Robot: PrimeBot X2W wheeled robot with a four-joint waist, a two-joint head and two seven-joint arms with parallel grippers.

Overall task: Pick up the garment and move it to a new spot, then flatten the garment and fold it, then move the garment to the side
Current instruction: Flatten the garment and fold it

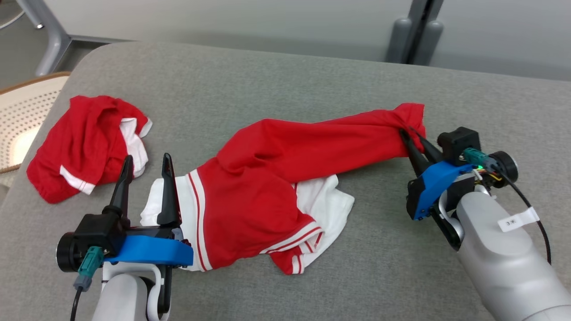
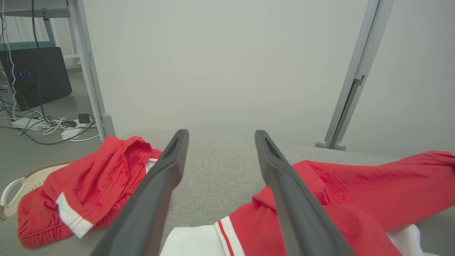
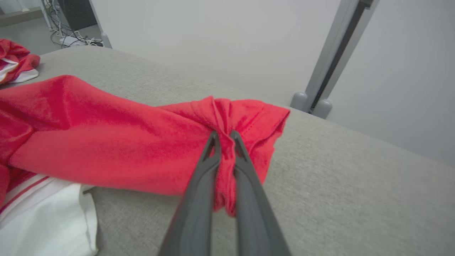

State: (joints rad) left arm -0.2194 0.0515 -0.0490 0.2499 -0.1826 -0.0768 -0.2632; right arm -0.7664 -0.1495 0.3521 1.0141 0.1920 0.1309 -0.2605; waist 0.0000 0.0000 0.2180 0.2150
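Right claw: clamped tight on a bunched red corner of the garment, with cloth squeezed between its fingers.
Left claw: spread wide, holding nothing.
Garment position: sprawled on the grey cushion, running away from the right claw's tips toward the left claw.
Long axis: a slanted line from one claw to the other.
Free end: the white-striped hem lies just under and beside the left claw's inner finger, so I'd say the left arm is nearer to it.
Second red garment: on the left claw's outer side, apart.
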